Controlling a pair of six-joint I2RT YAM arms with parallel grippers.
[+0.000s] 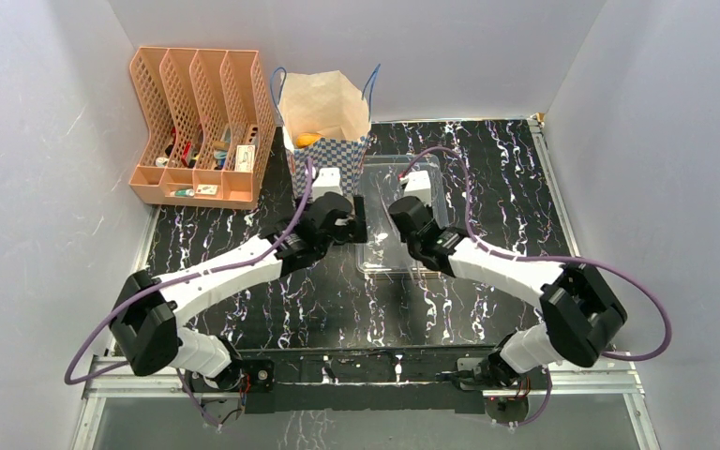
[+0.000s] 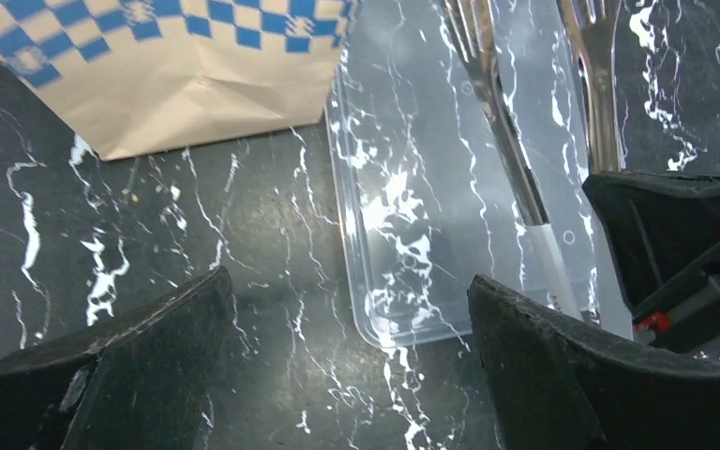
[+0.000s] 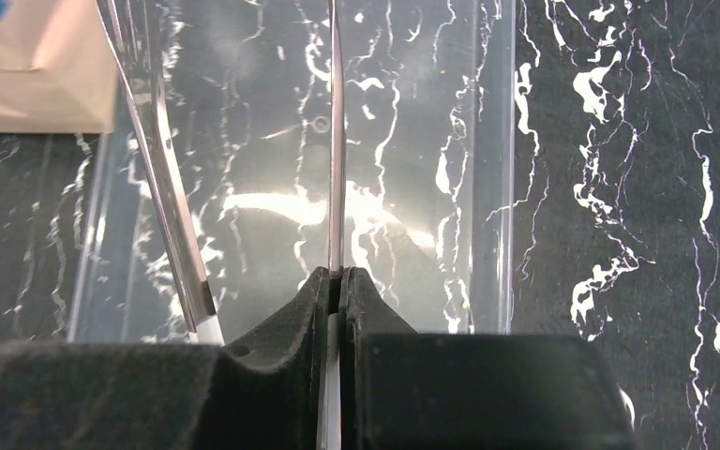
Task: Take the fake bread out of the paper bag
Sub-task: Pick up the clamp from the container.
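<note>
So, your paper bag (image 1: 326, 112) stands open at the back of the marbled table (image 1: 356, 309), just beside the clear tray (image 1: 384, 248), with the fake bread (image 1: 307, 139) showing as an orange bit inside, beyond both claws. Your left gripper (image 2: 345, 281) is spread wide near the bag's base; your right gripper (image 3: 339, 277) pinches one arm of the metal tongs (image 3: 336, 141) over the tray.

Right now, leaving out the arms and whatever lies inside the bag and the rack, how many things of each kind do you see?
paper bag: 1
clear tray: 1
metal tongs: 1
file rack: 1
Total: 4
</note>
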